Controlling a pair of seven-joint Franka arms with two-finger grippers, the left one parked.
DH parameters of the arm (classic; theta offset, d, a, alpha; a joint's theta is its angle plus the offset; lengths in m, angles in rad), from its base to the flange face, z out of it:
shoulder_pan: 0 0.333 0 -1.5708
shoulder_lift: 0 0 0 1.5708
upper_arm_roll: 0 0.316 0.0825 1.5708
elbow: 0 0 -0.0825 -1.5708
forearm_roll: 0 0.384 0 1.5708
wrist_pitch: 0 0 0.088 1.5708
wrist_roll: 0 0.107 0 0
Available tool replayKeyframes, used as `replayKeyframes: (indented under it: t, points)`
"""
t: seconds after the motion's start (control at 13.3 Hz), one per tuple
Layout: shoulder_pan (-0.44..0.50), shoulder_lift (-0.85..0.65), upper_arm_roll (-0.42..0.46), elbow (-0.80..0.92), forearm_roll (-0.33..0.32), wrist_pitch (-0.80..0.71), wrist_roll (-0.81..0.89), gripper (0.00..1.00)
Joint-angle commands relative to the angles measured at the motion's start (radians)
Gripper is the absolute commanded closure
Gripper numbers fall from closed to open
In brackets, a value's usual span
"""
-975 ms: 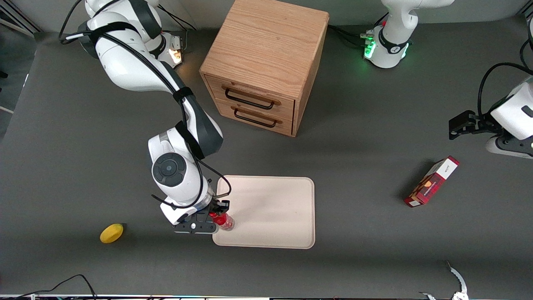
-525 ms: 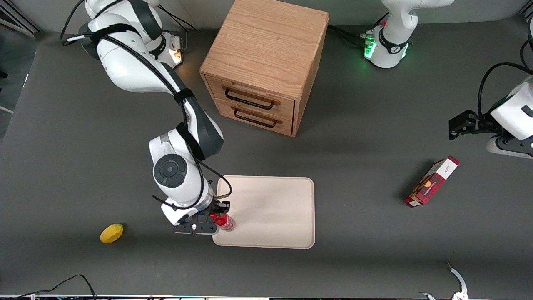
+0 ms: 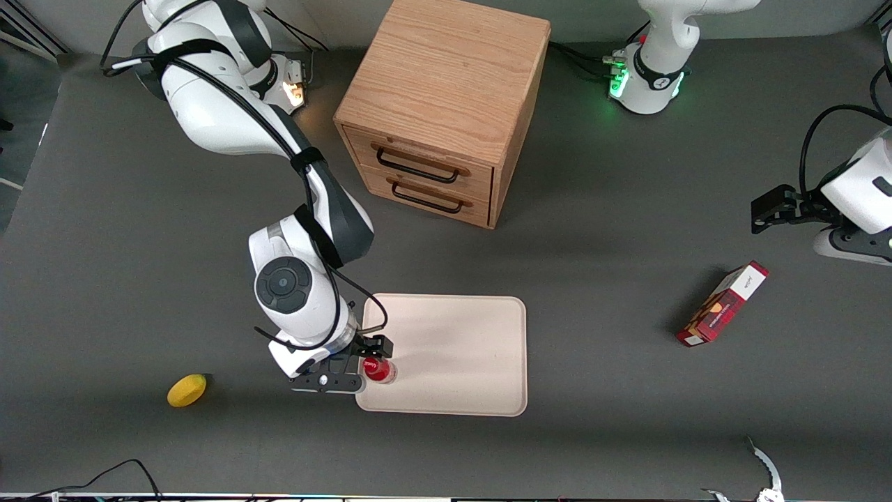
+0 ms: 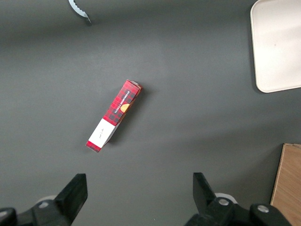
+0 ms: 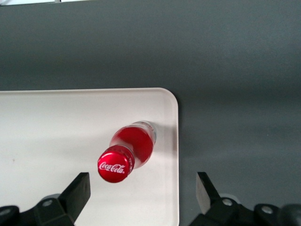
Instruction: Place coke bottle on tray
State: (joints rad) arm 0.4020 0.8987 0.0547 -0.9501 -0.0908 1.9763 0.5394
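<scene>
Front view, surface: dark grey table [image 3: 139,230], wooden drawer cabinet [image 3: 446,104], red-and-white carton [image 3: 723,303] toward the parked arm's end, lemon [image 3: 187,390] toward the working arm's.
Front view, tray [image 3: 460,355]: coke bottle [image 3: 378,370] upright just inside its rim.
Front view, gripper [image 3: 373,359]: above the bottle, fingers spread, released.
Left wrist view: carton [image 4: 114,116] on bare table, tray corner [image 4: 277,47].
Right wrist view, edges: bottle [image 5: 127,153] near the tray's [image 5: 56,136] rounded corner, fingers [image 5: 77,190] apart, not touching it.

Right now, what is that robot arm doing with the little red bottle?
The robot has just put the coke bottle down. It stands upright on the tray, close to the tray's edge at the working arm's end. The gripper hangs right over the bottle with its jaws open, not touching it. A lemon, a wooden cabinet and a red carton sit on the table off the tray.
</scene>
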Motion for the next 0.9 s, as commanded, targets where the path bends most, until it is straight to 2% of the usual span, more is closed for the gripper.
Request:
replayKeyframes:
  t: [0.0,0.22,0.38,0.53,0.82]
  points:
    - [-0.015,-0.044,0.008,0.027,0.002,-0.112,0.016,0.00]
    - [-0.054,-0.174,0.014,-0.025,0.009,-0.256,-0.002,0.00]
    - [-0.084,-0.330,0.020,-0.189,0.014,-0.295,-0.041,0.00]
    - [-0.165,-0.484,0.057,-0.365,0.078,-0.295,-0.122,0.00]
    - [-0.267,-0.771,0.076,-0.643,0.083,-0.301,-0.166,0.00]
